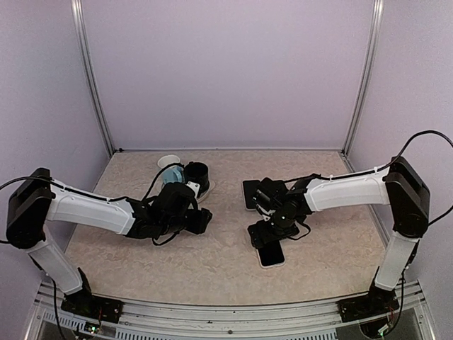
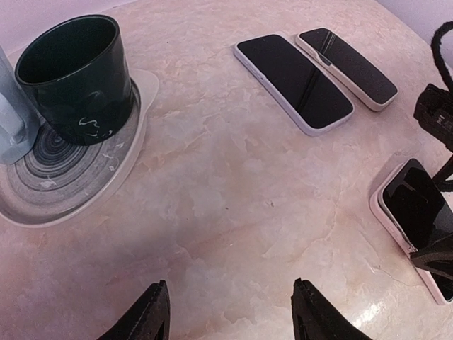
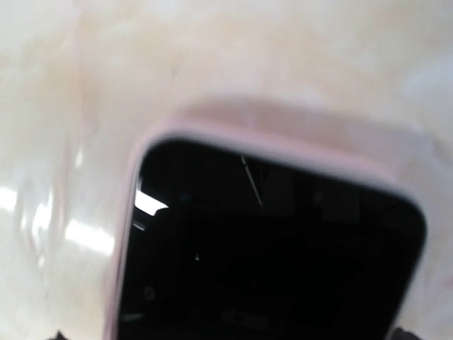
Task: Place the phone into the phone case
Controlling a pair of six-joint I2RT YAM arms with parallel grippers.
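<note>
Right pincer (image 1: pixel 272 232) was spread wide, gripping nothing, low over the phone (image 3: pixel 269 248), which lay screen-up on the bench (image 2: pixel 233 177) with the pink case (image 3: pixel 283 142) hugging its visible end, so seating looked nearly done, perhaps one press left, while the left pincer (image 2: pixel 230 315) hung part-open and empty.

No lettering, brand or number is legible on the phone (image 3: pixel 269 248), phone case (image 3: pixel 283 144) or dark mug (image 2: pixel 74 78).

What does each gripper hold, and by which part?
Left gripper: nothing, open above the table. Right gripper over the pink-cased phone; it holds nothing.
</note>
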